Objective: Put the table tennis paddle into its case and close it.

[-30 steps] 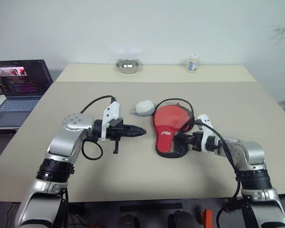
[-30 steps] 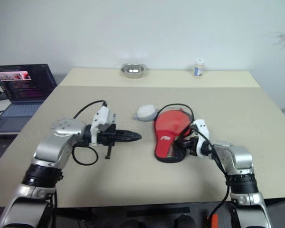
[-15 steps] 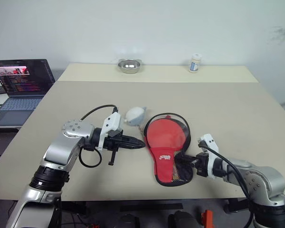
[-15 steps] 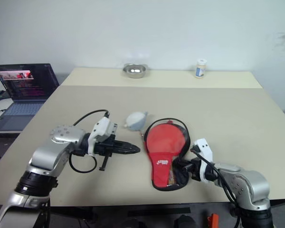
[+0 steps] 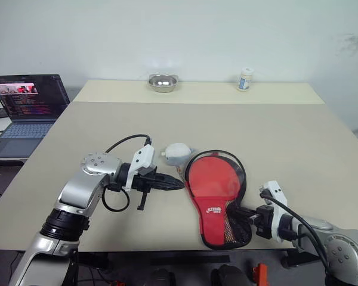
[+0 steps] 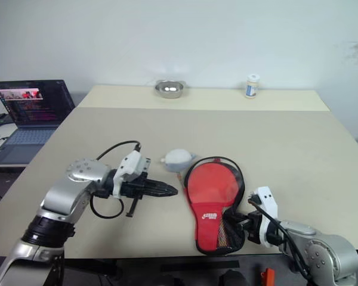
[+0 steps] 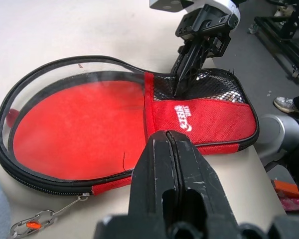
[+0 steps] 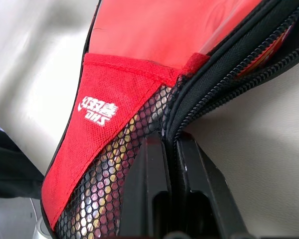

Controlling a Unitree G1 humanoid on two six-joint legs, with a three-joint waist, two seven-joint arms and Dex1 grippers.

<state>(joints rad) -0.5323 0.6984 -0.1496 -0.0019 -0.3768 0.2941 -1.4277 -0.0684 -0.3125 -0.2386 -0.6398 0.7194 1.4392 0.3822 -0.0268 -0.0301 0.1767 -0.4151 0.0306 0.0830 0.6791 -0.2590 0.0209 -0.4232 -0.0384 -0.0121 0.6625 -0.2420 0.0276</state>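
Your right gripper (image 5: 249,215), pinched shut on the mesh end of the case (image 5: 218,193), has dragged it toward the table's near edge. The table tennis paddle's handle stripes show through the mesh, so zipping remains; your left gripper (image 5: 178,185) waits closed and empty just left.

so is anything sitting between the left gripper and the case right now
Nothing visible does. The left gripper is shut and points at the middle of the case, its tips right beside it. The white crumpled object lies farther back, off that line. The right gripper is already at the case's mesh end, shut on its edge.
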